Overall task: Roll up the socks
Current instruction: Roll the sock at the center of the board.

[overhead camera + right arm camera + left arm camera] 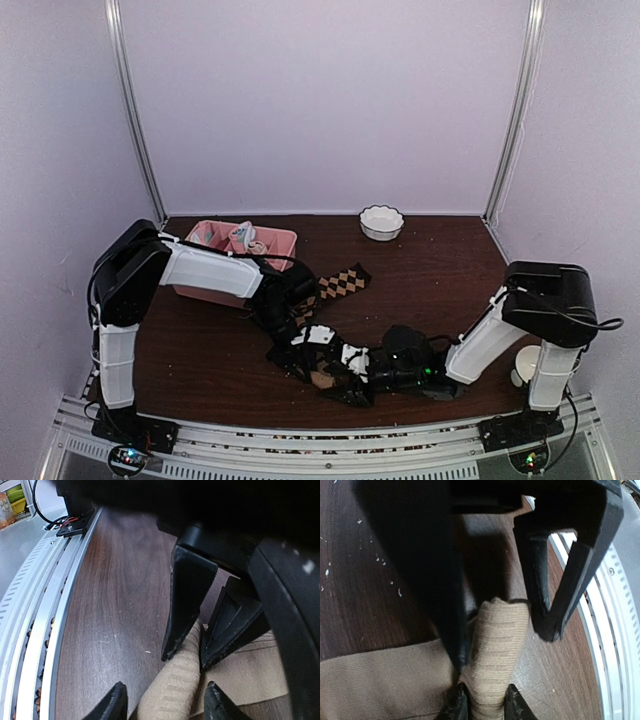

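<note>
The plain tan sock (497,645) lies near the table's front edge, one part bunched into a ribbed roll and the rest flat behind it. My left gripper (484,703) is partly open around the roll's end. My right gripper (162,703) is open and straddles the same roll (175,690), with a gap at its left fingertip. In the top view the two grippers meet, left (310,350) and right (345,372), over the tan sock (322,380). The dark brown argyle sock (340,283) lies flat behind them, partly under the left arm.
A pink divided tray (280,236) with small rolled bundles stands at the back left. A white bowl (381,221) sits at the back centre. A white object (525,366) stands by the right arm's base. The metal front rail (612,645) runs close beside the grippers.
</note>
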